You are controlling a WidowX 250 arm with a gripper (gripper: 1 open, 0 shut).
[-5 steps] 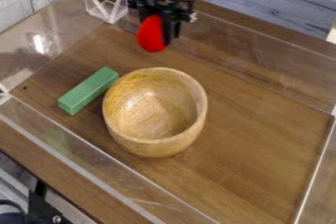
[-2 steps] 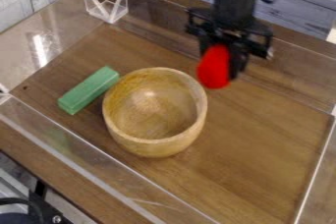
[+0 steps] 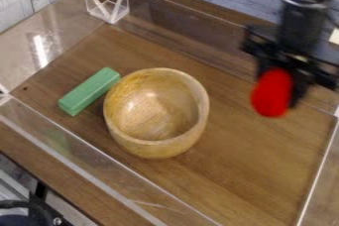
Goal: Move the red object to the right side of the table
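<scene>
gripper (image 3: pixel 275 93): black, pointing down, at about 3 o'clock of the frame, above the right part of the table (image 3: pixel 199 185)
jaws: clamped on the red object (image 3: pixel 273 92), one finger each side of it
red object: held in the air below the gripper, blurred; stem not readable. Sits at 3 o'clock from the bowl (image 3: pixel 157 112), apart from it
bowl: wooden, upright, near table centre, nothing visible inside
block (image 3: pixel 87 89): green, flat on the table, at 9 o'clock from the bowl, just beside its rim; cannot tell if touching
stand (image 3: pixel 106 4): small clear folded piece at 11 o'clock, near the far-left corner
walls (image 3: pixel 79 147): low clear acrylic around the tabletop; near wall runs diagonally at 7 o'clock
table: brown wood grain; bare surface under and right of the gripper
</scene>
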